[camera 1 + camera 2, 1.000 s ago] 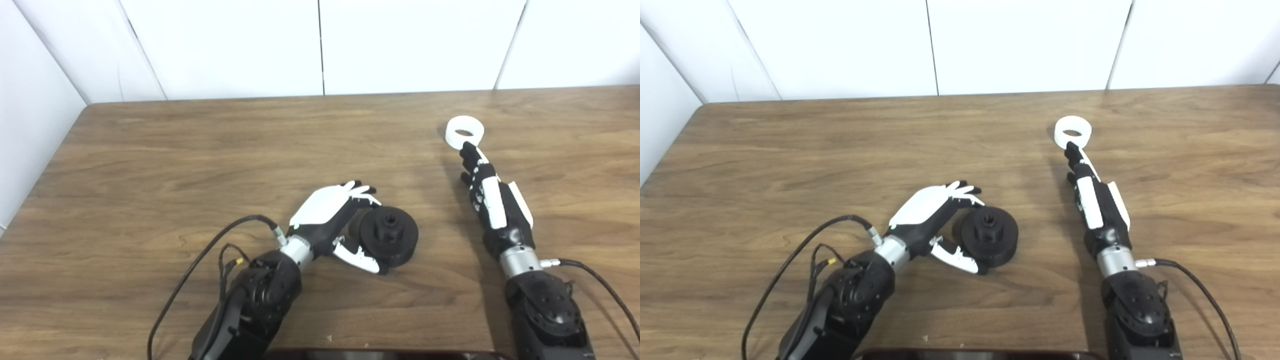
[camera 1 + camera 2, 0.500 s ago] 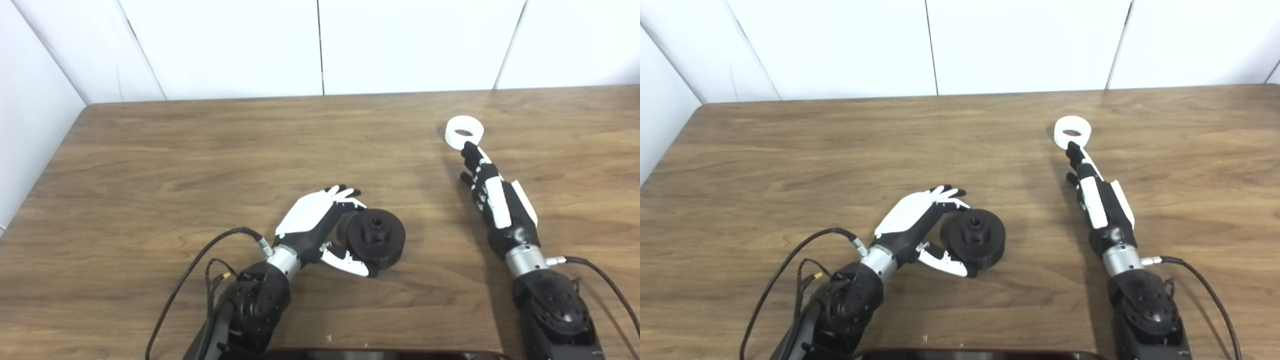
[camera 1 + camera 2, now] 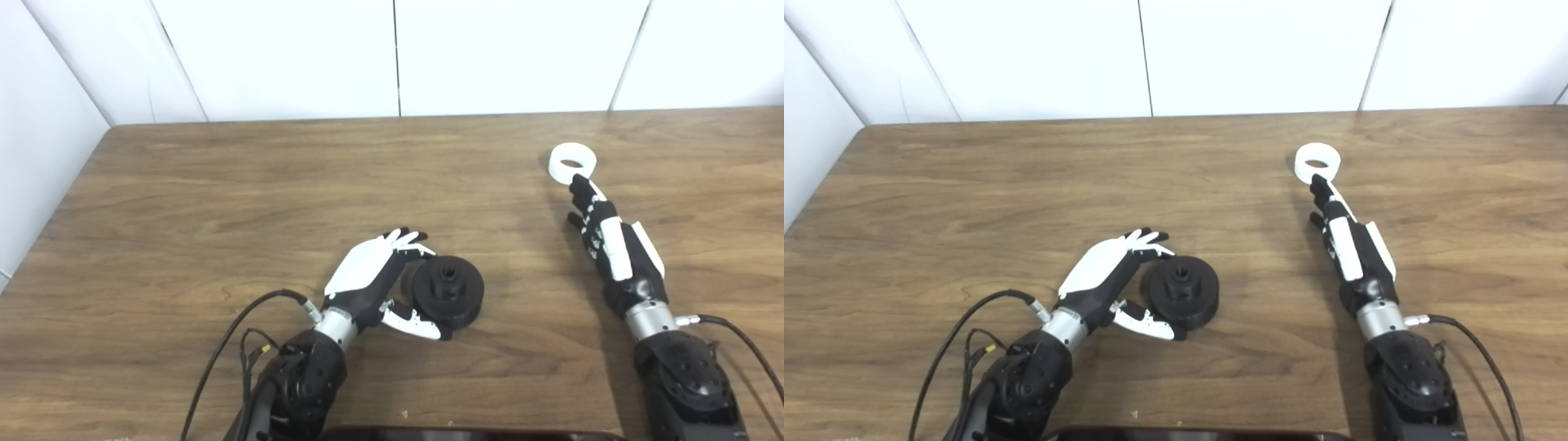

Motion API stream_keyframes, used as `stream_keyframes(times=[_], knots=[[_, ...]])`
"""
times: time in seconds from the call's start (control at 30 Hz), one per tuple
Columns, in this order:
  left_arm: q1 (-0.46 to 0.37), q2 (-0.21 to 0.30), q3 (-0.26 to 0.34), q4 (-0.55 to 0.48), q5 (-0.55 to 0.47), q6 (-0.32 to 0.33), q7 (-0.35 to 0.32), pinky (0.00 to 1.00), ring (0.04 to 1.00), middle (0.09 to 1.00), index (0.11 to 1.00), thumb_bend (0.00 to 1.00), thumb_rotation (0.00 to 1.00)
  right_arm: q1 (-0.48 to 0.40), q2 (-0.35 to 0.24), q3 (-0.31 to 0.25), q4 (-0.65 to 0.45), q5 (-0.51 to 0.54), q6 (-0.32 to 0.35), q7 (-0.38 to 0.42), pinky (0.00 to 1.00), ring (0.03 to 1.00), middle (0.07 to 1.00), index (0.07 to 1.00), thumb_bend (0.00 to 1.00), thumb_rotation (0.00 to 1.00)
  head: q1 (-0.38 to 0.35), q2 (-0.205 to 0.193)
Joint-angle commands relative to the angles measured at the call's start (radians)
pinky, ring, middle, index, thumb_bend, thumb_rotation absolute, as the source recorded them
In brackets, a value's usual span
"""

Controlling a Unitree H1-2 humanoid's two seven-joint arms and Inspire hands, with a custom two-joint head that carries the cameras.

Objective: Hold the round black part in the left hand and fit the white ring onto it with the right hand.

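The round black part [image 3: 448,291] lies on the wooden table [image 3: 245,184] near its front middle. My left hand [image 3: 373,278] cups it from the left: the fingers [image 3: 1145,237] reach over its far left edge and the thumb [image 3: 1145,323] presses its near side. The white ring [image 3: 572,163] lies flat on the table at the right. My right hand [image 3: 612,245] is stretched flat toward it, fingers straight and apart, holding nothing. Its fingertips [image 3: 1318,182] sit at the ring's near edge; whether they touch is unclear.
White wall panels [image 3: 392,55] stand behind the table's far edge and along its left side. A dark object [image 3: 465,433] shows at the picture's bottom edge. Cables [image 3: 233,331] trail from both forearms across the table's front.
My left hand has drawn back to the left and the black part has moved with it. The right arm has shifted a little to the right. The ring has stayed put.
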Motion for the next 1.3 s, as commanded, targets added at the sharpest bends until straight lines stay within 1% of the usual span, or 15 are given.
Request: stream_keyframes(times=[0.0,0.07,0.1,0.17,0.23,0.27,0.33,0.43,0.5,0.57,0.7,0.83,1.03,1.1,1.27], knots=[[0.001,0.013,0.005,-0.019,0.022,0.012,0.005,1.0,1.0,0.942,0.638,0.83,0.23,-0.054,-0.045,-0.028,-0.005,-0.077,-0.038,-0.062,0.88,0.924,0.92,0.878,0.65,0.76,-0.002,0.002],[0.002,0.011,0.006,-0.017,0.021,0.014,0.007,1.0,1.0,0.943,0.637,0.83,0.23,-0.081,-0.069,-0.036,0.0,-0.138,-0.041,-0.091,0.89,0.921,0.908,0.849,0.66,0.64,-0.005,-0.001],[0.003,0.011,0.006,-0.014,0.02,0.013,0.009,1.0,1.0,0.943,0.637,0.83,0.23,-0.109,-0.098,-0.034,0.007,-0.189,-0.026,-0.107,0.89,0.922,0.905,0.842,0.68,0.59,-0.005,-0.001],[0.003,0.011,0.007,-0.009,0.02,0.01,0.014,1.0,1.0,0.941,0.635,0.83,0.23,-0.146,-0.137,-0.03,0.022,-0.246,-0.009,-0.119,0.91,0.93,0.9,0.834,0.72,0.51,-0.005,-0.002],[0.003,0.01,0.006,-0.004,0.024,0.01,0.018,1.0,1.0,0.94,0.635,0.83,0.23,-0.192,-0.183,-0.016,0.061,-0.298,-0.013,-0.124,0.93,0.933,0.897,0.83,0.75,0.47,-0.005,-0.003],[0.004,0.01,0.006,-0.003,0.025,0.011,0.019,1.0,1.0,0.94,0.636,0.83,0.23,-0.216,-0.202,-0.008,0.08,-0.32,-0.002,-0.124,0.93,0.935,0.899,0.828,0.77,0.45,-0.004,-0.003],[0.005,0.011,0.006,-0.001,0.026,0.01,0.02,1.0,1.0,0.94,0.637,0.83,0.23,-0.246,-0.223,0.004,0.106,-0.348,0.01,-0.125,0.95,0.942,0.906,0.824,0.81,0.44,-0.005,-0.003],[0.007,0.014,0.006,0.0,0.024,0.009,0.021,1.0,1.0,0.94,0.639,0.83,0.24,-0.305,-0.257,0.026,0.176,-0.391,-0.006,-0.131,0.93,0.935,0.908,0.797,0.84,0.4,-0.004,-0.003],[0.007,0.016,0.008,0.0,0.022,0.008,0.021,1.0,1.0,0.94,0.639,0.83,0.24,-0.345,-0.275,0.044,0.231,-0.421,-0.018,-0.138,0.88,0.933,0.909,0.773,0.86,0.39,-0.007,-0.004],[0.009,0.018,0.009,-0.001,0.019,0.008,0.021,1.0,1.0,0.941,0.641,0.83,0.23,-0.385,-0.286,0.059,0.299,-0.439,-0.041,-0.151,0.87,0.948,0.913,0.756,0.88,0.38,-0.008,-0.005],[0.009,0.02,0.011,0.0,0.017,0.006,0.02,1.0,1.0,0.941,0.638,0.83,0.23,-0.452,-0.299,0.075,0.418,-0.443,-0.07,-0.151,0.92,0.981,0.92,0.754,0.87,0.35,-0.013,-0.006],[0.009,0.019,0.013,0.004,0.015,0.004,0.021,1.0,1.0,0.941,0.636,0.84,0.23,-0.509,-0.313,0.101,0.532,-0.452,-0.088,-0.143,0.92,0.995,0.928,0.75,0.88,0.34,-0.018,-0.01],[0.013,0.017,0.015,0.002,0.012,0.005,0.022,1.0,1.0,0.939,0.634,0.84,0.23,-0.563,-0.334,0.164,0.615,-0.496,-0.057,-0.125,0.95,1.0,0.942,0.758,0.9,0.38,-0.021,-0.015],[0.013,0.018,0.015,0.002,0.012,0.005,0.022,1.0,1.0,0.939,0.635,0.84,0.23,-0.575,-0.335,0.172,0.632,-0.494,-0.062,-0.12,0.95,1.0,0.941,0.757,0.91,0.39,-0.022,-0.016],[0.011,0.02,0.015,0.003,0.012,0.006,0.02,1.0,1.0,0.942,0.635,0.84,0.22,-0.607,-0.337,0.181,0.678,-0.482,-0.075,-0.106,1.0,1.0,0.954,0.763,0.92,0.37,-0.027,-0.017]])
